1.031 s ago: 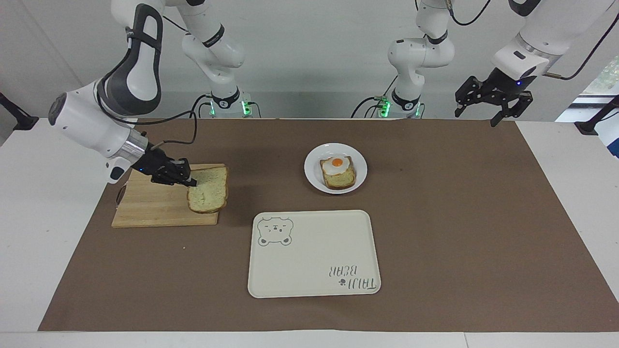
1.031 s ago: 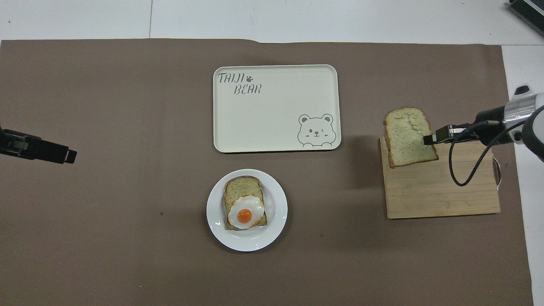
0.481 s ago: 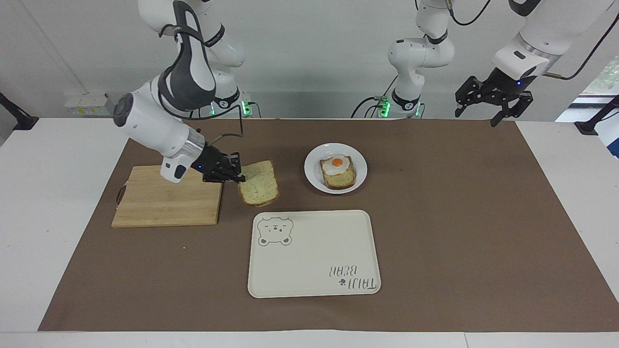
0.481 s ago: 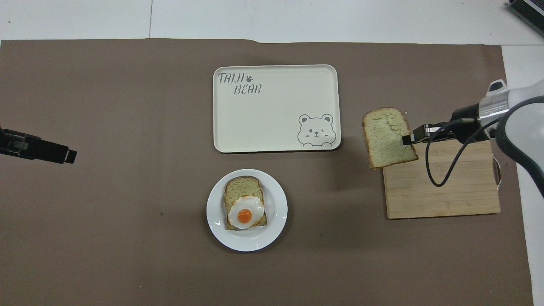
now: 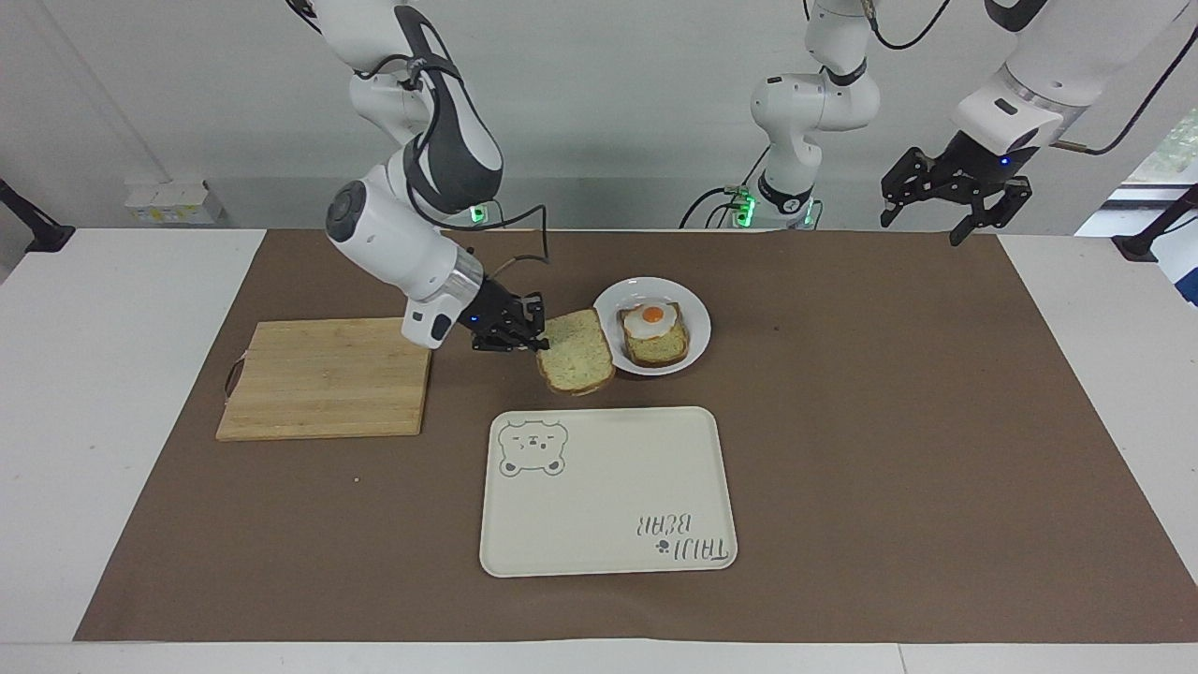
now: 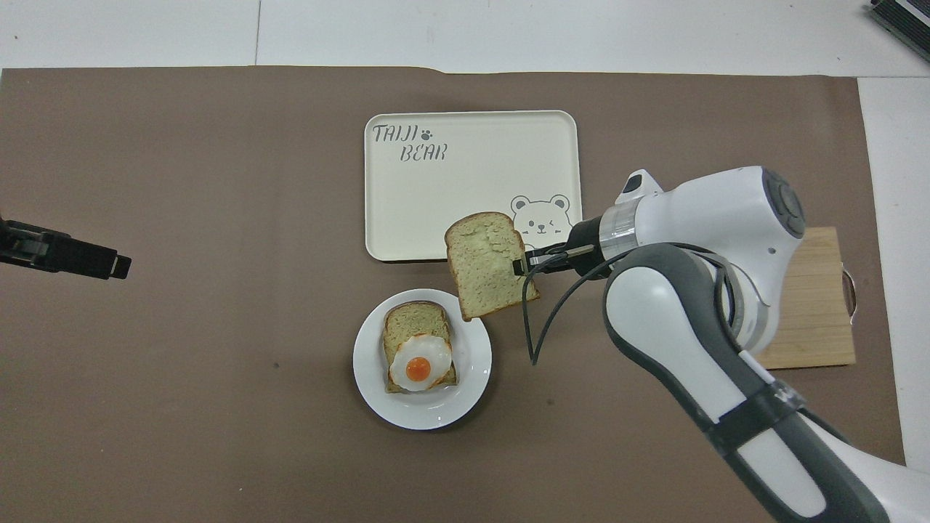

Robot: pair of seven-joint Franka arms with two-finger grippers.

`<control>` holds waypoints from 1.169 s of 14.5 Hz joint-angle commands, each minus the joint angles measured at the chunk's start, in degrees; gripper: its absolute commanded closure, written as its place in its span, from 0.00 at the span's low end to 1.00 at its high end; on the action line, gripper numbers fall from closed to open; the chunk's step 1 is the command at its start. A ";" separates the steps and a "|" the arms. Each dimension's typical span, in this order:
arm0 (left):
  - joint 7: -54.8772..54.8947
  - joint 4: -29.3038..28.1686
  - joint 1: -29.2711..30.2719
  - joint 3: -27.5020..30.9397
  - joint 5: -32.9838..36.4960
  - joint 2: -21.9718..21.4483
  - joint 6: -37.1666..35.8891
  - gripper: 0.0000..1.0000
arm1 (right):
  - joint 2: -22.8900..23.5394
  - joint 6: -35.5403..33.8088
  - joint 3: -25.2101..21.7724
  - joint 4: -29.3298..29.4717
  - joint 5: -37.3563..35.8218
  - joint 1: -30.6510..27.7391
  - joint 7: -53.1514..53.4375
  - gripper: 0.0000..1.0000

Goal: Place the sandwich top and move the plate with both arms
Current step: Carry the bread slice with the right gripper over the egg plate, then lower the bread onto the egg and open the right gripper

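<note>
Two arms over one table (image 5: 889,421), and only one of them is working. Biggest thing first: the brown-covered table carries the wooden cutting board (image 5: 318,379) toward the right arm's end, then the bear-print tray (image 5: 608,491) farther from the robots than the plate. The plate (image 5: 697,328) sits mid-table with the egg slice (image 5: 655,334) on it.

Now the action: the right gripper (image 5: 541,344) has its jaws pinched on one edge of the sandwich top (image 5: 576,353), which hangs in the air, tilted, just beside the plate's rim and not yet over the egg. The left gripper (image 5: 955,201) waits high over the left arm's end of the table, jaws spread wide and holding nothing.

What could go wrong? Plenty, I'd say. That is an edge grip on soft bread (a thin purchase), so the slice could sag, tear or slip out before it arrives. Let go while tilted and it may land skewed or slide off the egg. Come down too low and the slice or jaws could nudge the plate, or push the yolk aside.
</note>
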 commanded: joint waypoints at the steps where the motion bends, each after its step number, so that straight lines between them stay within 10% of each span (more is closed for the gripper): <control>1: 0.31 -1.84 0.71 -0.21 -0.45 -1.54 0.66 0.00 | -2.81 5.13 -0.02 -5.93 5.14 4.36 0.64 1.00; 14: 0.83 -4.82 0.71 -0.21 -0.45 -3.39 1.36 0.00 | -4.75 23.42 -0.02 -19.13 13.95 16.85 10.36 1.00; 16: 0.83 -4.83 0.71 -0.21 -0.45 -3.39 1.80 0.00 | -4.66 23.60 -0.02 -18.61 13.95 17.03 14.17 0.01; 17: 0.83 -4.83 0.71 -0.21 -0.54 -3.30 1.80 0.00 | -4.83 23.52 -0.02 -18.08 13.86 17.03 14.87 0.00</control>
